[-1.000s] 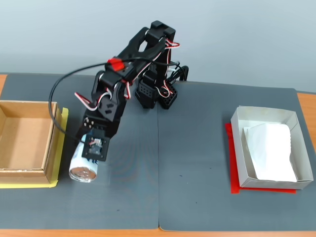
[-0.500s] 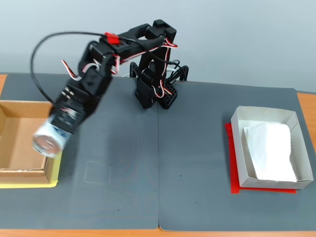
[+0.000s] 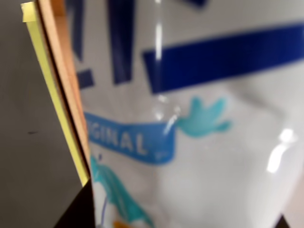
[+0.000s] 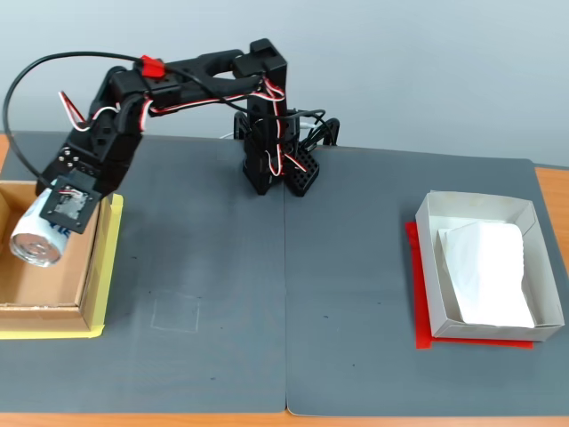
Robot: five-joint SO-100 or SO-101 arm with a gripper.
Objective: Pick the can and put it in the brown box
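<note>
**mod_tinker:** Can [image 4: 37,238] is up in the air over the brown box [image 4: 96,267], so we're at the carry-and-drop part, right?

**benchbot99:** Yep. In the fixed view the pincer [image 4: 55,227] is clamped around the can's body, silver end pointing toward the camera, and it hangs above the box's open inside, just past the right wall. Doesn't look like it's touching the cardboard floor.

**mod_tinker:** Wrist view is basically all can [image 3: 199,123], blue lettering and the little cartoon bits, with the box wall [image 3: 61,80] along the left edge.

**benchbot99:** So my guess for the next move: lower it a bit, maybe nudge further toward the middle so it clears that wall, then let go. It's round and tilted, so it could roll once released. The white box [image 4: 484,267] sits well apart on the bench [image 4: 293,294], not in play.
</note>
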